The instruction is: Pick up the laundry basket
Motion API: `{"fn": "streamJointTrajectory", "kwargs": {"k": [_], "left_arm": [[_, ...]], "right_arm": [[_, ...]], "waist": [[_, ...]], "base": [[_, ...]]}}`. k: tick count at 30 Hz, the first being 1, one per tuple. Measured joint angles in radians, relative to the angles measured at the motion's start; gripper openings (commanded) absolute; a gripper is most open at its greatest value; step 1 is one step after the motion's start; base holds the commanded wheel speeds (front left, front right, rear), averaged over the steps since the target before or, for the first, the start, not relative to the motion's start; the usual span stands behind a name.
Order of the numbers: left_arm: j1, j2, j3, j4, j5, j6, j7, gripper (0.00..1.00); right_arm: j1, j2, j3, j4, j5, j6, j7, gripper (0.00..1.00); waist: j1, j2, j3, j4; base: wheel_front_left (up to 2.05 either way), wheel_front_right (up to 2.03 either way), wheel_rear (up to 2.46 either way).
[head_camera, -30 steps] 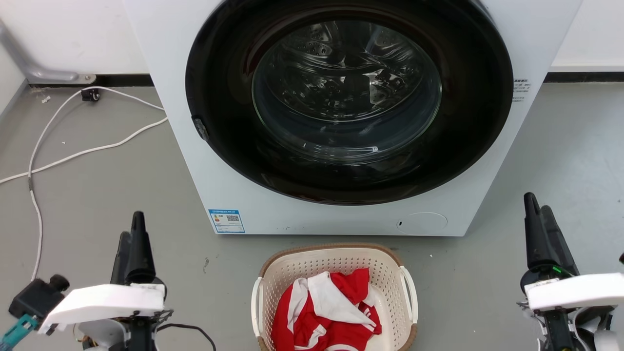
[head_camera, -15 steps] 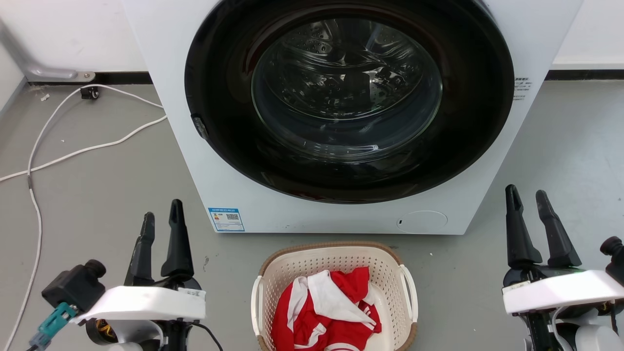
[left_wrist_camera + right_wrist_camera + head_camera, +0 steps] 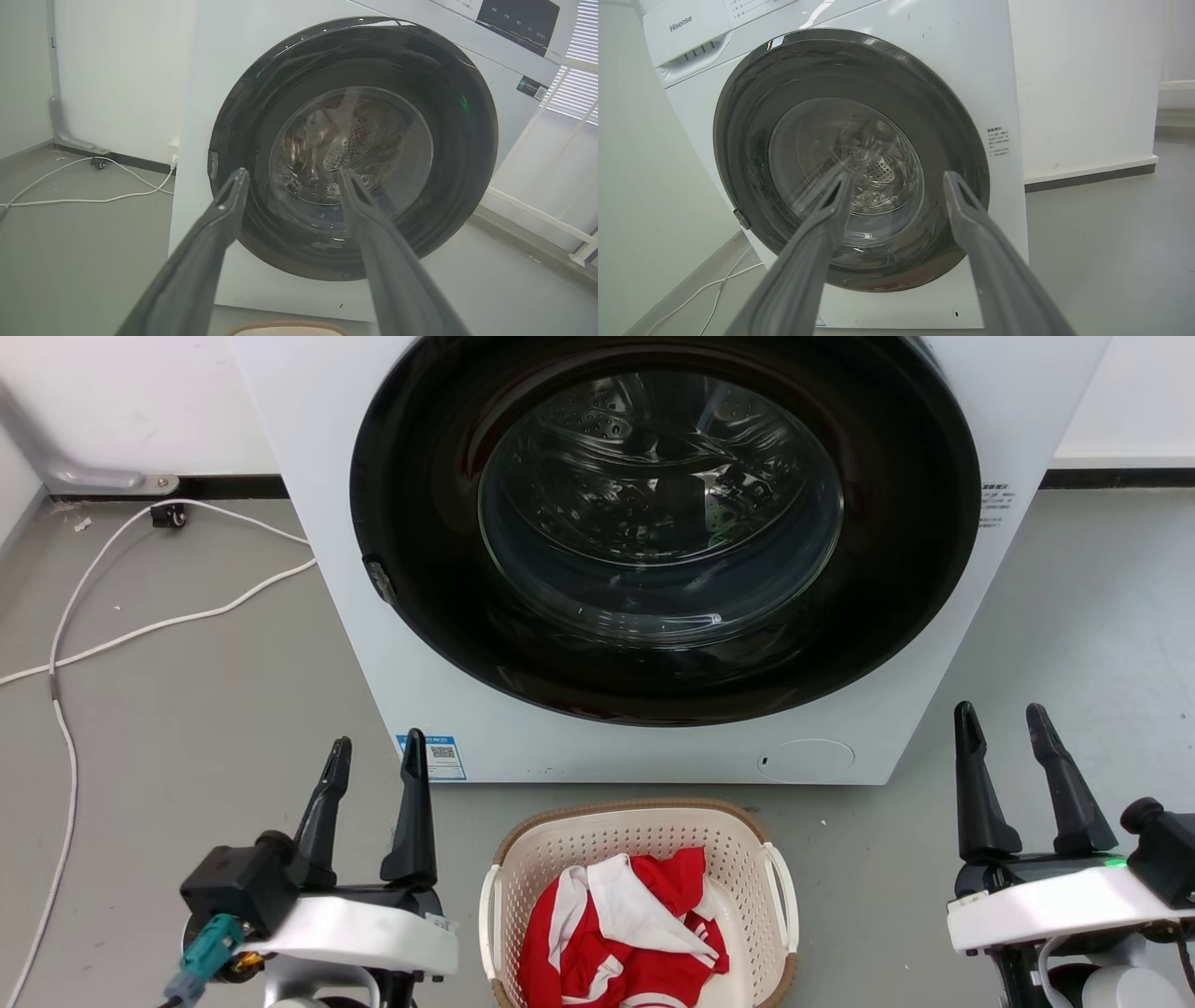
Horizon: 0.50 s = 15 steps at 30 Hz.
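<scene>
Open a second ago, the left gripper (image 3: 378, 739) and right gripper (image 3: 999, 709) still stand open and empty, the left drawn in beside the cream perforated-plastic laundry basket (image 3: 560, 849) at bottom centre, apparently readying the lift.

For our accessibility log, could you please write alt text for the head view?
A cream laundry basket holding red and white cloth sits on the grey floor before a white washing machine with a dark round door. The left gripper and right gripper, both open, flank the basket without touching it.
</scene>
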Motion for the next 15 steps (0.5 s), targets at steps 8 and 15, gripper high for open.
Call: {"fn": "streamJointTrajectory", "kwargs": {"k": [8,15], "left_arm": [[0.0,0.043,-0.078,0.009,0.069,0.062,-0.018,1.0],[0.0,0.069,-0.132,0.019,0.122,0.096,-0.035,1.0]], "right_arm": [[0.01,0.0,0.002,0.007,-0.096,0.0,-0.019,1.0],[0.016,0.0,0.004,0.022,-0.188,0.0,-0.036,1.0]], "waist": [[0.0,0.0,0.001,0.0],[0.0,0.0,0.001,0.0]], "base": [[0.0,0.0,0.0],[0.0,0.0,0.0]]}}
